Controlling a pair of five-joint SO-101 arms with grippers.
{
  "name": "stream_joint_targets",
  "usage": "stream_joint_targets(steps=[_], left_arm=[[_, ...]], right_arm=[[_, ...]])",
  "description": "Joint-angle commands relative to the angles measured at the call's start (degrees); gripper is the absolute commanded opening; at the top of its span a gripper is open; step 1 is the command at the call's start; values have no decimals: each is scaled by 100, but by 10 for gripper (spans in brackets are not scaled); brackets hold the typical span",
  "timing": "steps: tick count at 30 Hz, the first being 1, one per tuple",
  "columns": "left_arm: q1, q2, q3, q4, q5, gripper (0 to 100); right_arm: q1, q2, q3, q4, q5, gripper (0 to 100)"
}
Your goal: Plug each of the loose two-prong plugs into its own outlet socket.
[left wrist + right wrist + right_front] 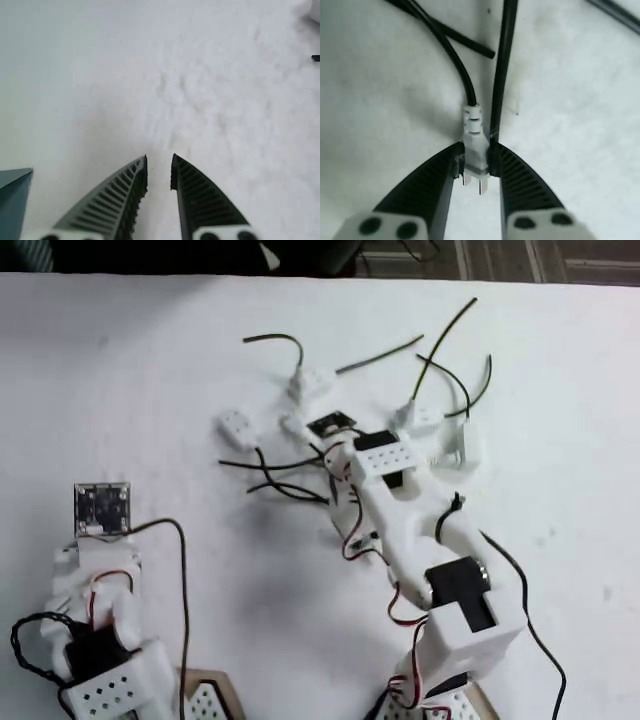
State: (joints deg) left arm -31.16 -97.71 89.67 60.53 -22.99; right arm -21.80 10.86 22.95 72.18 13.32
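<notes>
I see a white table [150, 370], its surface faintly mottled. Past its far edge lie dark floor [200, 255] and grey tiles [500, 258].

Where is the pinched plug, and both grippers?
plug [473, 131]: right wrist view, white body.
right gripper [477, 152]: right wrist view, between its fingertips.
left gripper [159, 162]: left wrist view, between its fingertips.

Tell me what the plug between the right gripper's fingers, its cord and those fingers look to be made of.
The plug: white moulded plastic, smooth, ribbed at the cord end; its two prongs look like metal. The cord: black rubber or vinyl sheath, glossy, bending freely. The fingers of the right gripper: dark, matte, ridged inner faces, probably printed plastic.
</notes>
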Motion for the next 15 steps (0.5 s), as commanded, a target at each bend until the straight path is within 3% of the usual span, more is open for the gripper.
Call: stream_joint_targets(steps=[1, 15], left_arm=[[57, -40, -44, -105, -53, 102], [57, -40, -44, -105, -53, 102]], right_arm=[[-400, -110, 26, 154, -123, 17], [-1631, -48, 26, 251, -615, 22]])
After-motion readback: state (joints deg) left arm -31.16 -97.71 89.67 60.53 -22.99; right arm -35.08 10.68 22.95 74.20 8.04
